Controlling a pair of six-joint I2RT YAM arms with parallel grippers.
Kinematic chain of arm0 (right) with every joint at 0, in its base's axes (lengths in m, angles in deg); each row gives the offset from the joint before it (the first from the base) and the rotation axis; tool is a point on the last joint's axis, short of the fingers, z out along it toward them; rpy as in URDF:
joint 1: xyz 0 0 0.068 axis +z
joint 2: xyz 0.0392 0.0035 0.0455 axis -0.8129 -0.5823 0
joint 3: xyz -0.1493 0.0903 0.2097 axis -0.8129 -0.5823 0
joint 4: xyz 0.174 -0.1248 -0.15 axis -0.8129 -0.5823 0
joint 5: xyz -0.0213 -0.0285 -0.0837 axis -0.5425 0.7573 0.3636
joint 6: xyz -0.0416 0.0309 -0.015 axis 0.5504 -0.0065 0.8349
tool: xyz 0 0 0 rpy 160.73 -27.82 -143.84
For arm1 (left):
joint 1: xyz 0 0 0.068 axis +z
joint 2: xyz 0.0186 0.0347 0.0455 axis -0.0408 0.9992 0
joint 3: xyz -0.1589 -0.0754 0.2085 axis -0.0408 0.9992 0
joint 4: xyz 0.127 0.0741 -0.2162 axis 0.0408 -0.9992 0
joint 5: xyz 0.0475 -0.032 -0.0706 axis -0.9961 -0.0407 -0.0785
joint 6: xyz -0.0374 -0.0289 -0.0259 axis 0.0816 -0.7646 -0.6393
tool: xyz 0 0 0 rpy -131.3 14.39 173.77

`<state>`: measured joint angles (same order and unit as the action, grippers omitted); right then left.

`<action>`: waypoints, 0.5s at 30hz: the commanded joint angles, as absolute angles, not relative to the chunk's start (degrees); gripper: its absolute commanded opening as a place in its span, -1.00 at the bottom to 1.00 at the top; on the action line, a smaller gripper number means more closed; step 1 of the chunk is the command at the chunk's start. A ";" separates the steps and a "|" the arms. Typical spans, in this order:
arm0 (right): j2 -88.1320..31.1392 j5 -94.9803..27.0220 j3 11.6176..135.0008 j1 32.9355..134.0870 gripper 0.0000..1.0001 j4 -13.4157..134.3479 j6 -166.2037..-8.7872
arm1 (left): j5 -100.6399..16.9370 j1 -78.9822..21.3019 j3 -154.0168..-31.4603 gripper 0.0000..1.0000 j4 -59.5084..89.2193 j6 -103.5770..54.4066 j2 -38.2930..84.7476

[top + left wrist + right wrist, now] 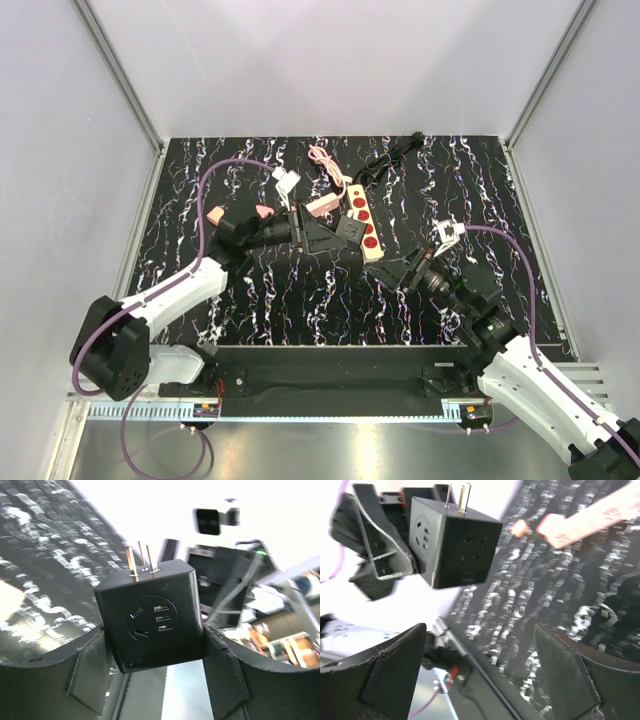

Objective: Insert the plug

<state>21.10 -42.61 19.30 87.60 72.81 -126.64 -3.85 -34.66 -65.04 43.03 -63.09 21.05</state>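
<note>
My left gripper (338,231) is shut on a black cube plug adapter (352,230), held just left of a beige power strip with red sockets (366,226). In the left wrist view the cube (152,615) sits between both fingers, its metal prongs (142,561) pointing up in the picture. My right gripper (393,272) is open and empty, below and right of the cube. In the right wrist view the cube (452,542) hangs above my open right gripper (480,650), with the left gripper (375,555) behind it.
A pink plug block (322,205) with a pink cable (325,160) lies left of the strip; it shows as a pink bar (585,522) in the right wrist view. A black cable (385,160) lies at the back. Two small pink pieces (215,215) (263,211) lie left.
</note>
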 commanded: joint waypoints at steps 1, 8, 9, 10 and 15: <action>21.91 -46.73 19.91 87.34 0.88 83.04 -129.82 | 3.85 -34.68 -64.87 -1.00 61.69 -70.13 18.66; 21.74 -47.61 18.15 87.34 0.89 89.44 -130.95 | 8.94 -34.60 -61.26 -1.00 73.81 -74.25 18.22; 21.21 -48.13 18.15 87.34 0.89 90.06 -131.04 | 9.30 -34.60 -61.09 -1.00 74.71 -74.79 18.48; 20.86 -48.40 18.41 87.26 0.89 90.50 -131.04 | 9.74 -34.68 -60.91 -1.00 75.93 -75.31 18.75; 19.63 -48.93 19.12 87.34 0.90 90.42 -130.43 | 10.09 -34.60 -61.17 -1.00 75.95 -75.67 19.72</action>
